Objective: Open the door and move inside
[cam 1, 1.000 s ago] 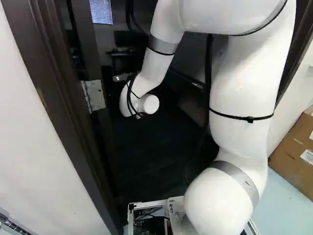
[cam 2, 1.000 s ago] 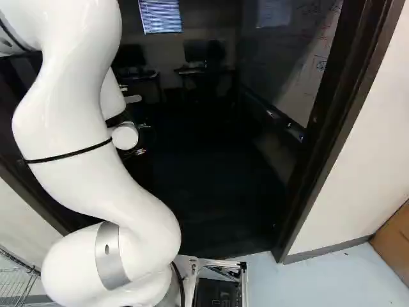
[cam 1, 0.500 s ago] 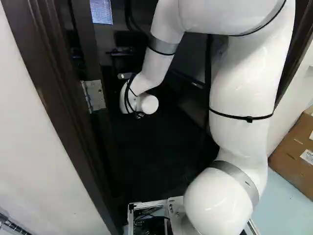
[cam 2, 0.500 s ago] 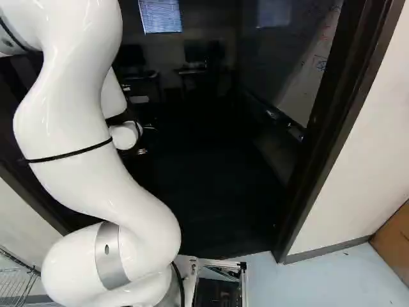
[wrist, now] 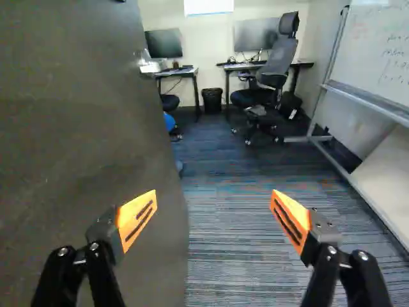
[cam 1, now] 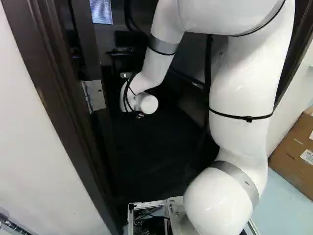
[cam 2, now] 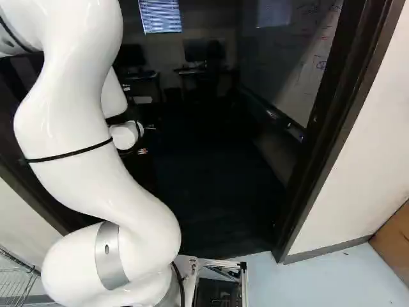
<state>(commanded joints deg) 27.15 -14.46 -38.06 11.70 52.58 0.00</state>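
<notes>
Carpet (wrist: 223,262) shows beyond the door frame (cam 2: 332,121). Door (wrist: 83,128) stands swung inward beside my gripper (wrist: 214,198), fingers wide apart, gripping nothing. Opening looks mostly done; next I'd nudge it clear, then drive the base (cam 2: 220,263) through.

Ahead of the gripper (wrist: 213,211), the wrist view shows the wall (wrist: 204,24) brightly lit; the door (wrist: 83,128) beside it appears dim and soft. Both base views record glowing blinds (cam 2: 160,17) beyond, above a floor (cam 2: 204,173) in near-black shadow.
</notes>
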